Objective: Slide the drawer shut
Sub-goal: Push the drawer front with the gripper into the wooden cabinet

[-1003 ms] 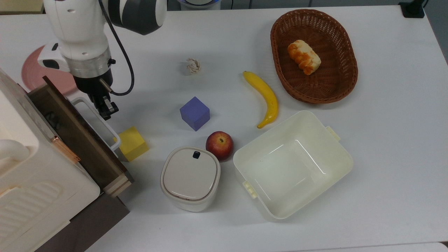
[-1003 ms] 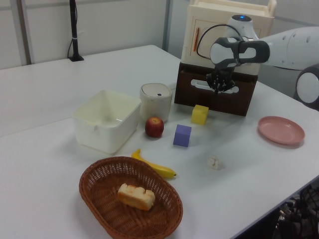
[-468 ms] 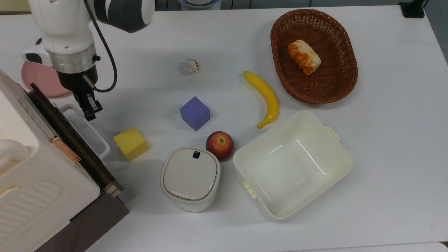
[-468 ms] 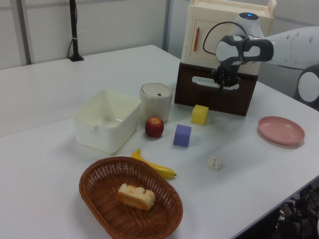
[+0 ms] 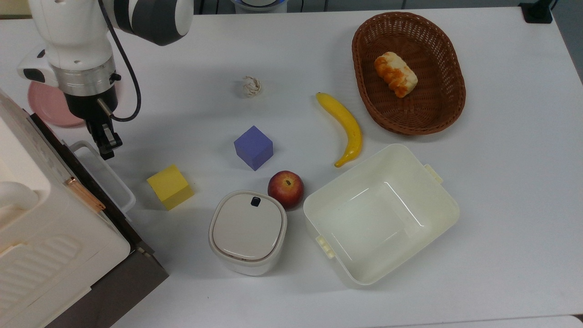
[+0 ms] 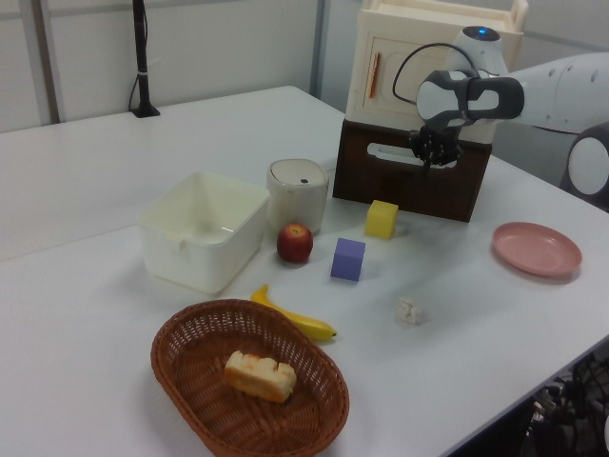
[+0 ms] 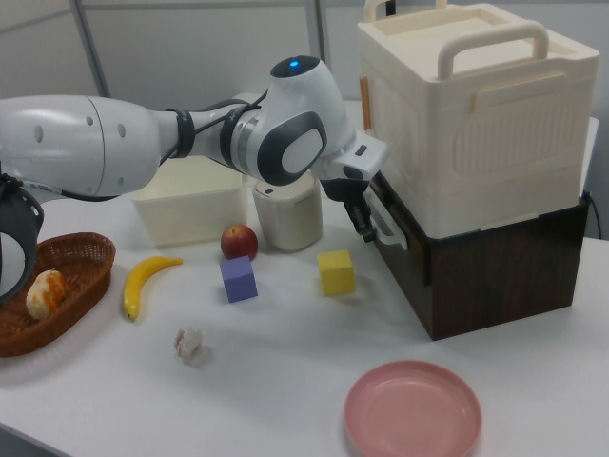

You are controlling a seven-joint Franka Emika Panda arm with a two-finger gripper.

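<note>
My fingers (image 5: 106,146) hang pinched together, holding nothing, with their tips right at the white loop handle (image 5: 105,175) of the drawer (image 5: 82,175), at the handle's far end in the top view; whether they touch it I cannot tell. The drawer sits in the dark brown cabinet (image 7: 495,267) at the top view's left, under the cream plastic case (image 7: 476,114), and its dark front looks nearly flush with the cabinet face, so I judge the closing almost done, with perhaps a last sliver of travel left. What matters for me is direction: in the top view the front panel runs as a long diagonal from upper left to lower right, and the drawer slides square to that line, toward the top view's lower left. My fingers stand on the open side of that panel, out over the desk (image 5: 291,50), so any remaining push must go straight from me into the panel. Because I am at one end of the handle and not its middle, I reckon an off-centre shove could skew the drawer. The yellow cube (image 5: 170,187) lies near the front, clear of the sliding line.
</note>
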